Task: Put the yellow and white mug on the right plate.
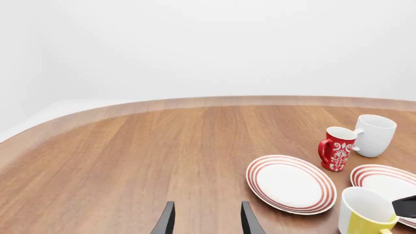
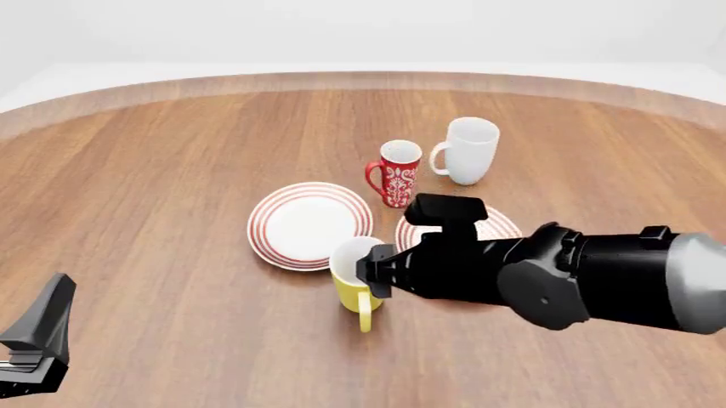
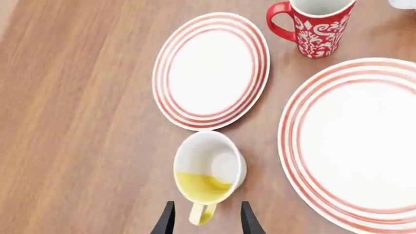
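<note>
The yellow and white mug point(image 2: 353, 280) stands upright on the table just in front of the left plate, its handle point(image 3: 201, 213) pointing toward the arms. My right gripper point(image 3: 204, 222) is open, with one finger on each side of the handle and above it. In the front view that gripper point(image 2: 378, 274) hovers at the mug's right rim. The right plate point(image 2: 497, 226) lies to the right of the mug, mostly hidden under the right arm; the right wrist view shows the plate point(image 3: 364, 141) bare. My left gripper point(image 1: 206, 222) is open and empty, far to the left of the mug point(image 1: 364, 212).
The left plate point(image 2: 309, 224) lies bare behind the yellow mug. A red mug with white pattern point(image 2: 397, 172) stands behind the gap between the two plates. A taller white mug point(image 2: 467, 150) is behind and right of it. The table's curved far edge point(image 2: 363, 81) runs across the back.
</note>
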`<state>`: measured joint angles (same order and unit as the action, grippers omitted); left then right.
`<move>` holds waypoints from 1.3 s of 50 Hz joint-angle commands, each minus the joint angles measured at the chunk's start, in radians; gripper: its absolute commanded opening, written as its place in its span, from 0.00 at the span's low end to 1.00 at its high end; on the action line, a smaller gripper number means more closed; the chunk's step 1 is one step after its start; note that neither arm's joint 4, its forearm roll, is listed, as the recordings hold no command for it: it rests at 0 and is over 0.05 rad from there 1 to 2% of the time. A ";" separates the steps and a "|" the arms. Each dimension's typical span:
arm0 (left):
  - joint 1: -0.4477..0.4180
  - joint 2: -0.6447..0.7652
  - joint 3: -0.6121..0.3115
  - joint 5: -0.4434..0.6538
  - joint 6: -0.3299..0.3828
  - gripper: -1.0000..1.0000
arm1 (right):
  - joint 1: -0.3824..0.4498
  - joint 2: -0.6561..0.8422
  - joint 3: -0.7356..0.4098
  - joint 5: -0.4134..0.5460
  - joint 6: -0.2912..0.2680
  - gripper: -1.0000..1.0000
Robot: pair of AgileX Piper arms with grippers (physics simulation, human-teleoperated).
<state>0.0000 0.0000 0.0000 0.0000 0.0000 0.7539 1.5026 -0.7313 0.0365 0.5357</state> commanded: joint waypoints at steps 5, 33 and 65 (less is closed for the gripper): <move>0.000 0.000 0.000 0.000 0.000 1.00 | 0.014 0.056 0.011 -0.048 0.024 1.00; 0.000 0.000 0.000 0.000 0.000 1.00 | 0.076 0.171 0.084 -0.209 0.118 1.00; 0.000 0.000 0.000 0.000 0.000 1.00 | 0.082 0.215 0.095 -0.261 0.134 0.00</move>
<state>0.0000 0.0000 0.0000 0.0000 0.0000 0.8495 1.7141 -0.6472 -0.2258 0.6802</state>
